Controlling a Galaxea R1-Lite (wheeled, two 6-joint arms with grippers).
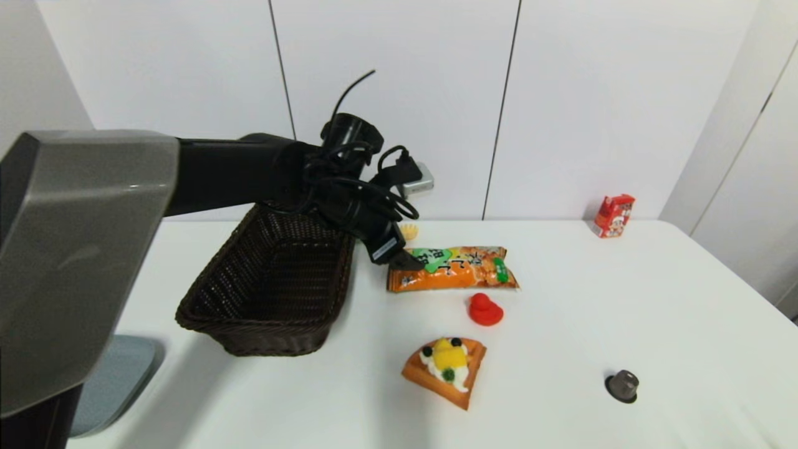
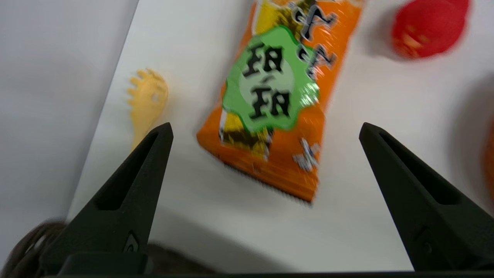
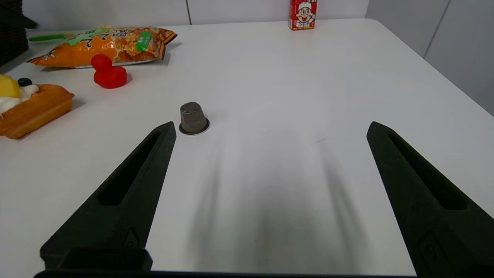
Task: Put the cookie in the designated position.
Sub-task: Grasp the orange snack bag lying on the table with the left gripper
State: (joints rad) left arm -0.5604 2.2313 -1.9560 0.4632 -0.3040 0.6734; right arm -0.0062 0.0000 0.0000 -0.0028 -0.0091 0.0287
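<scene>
White table point(image 1: 623, 312), pale panelled wall behind. I have the left gripper point(image 2: 266, 131) reaching over the woven basket point(image 1: 268, 280), poised above the cookie's point(image 1: 452, 269) left end — fingers spread wide, nothing held. Crinkly orange bag lies flat just right of the basket. Right gripper point(image 3: 270, 127) low at near right, also spread.

Lab: white table point(image 1: 623, 299), bare wall panels point(image 1: 399, 93).

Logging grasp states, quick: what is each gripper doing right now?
Left gripper: open, empty, above the near end of the cookie.
Right gripper: open, empty, low over the table.
</scene>
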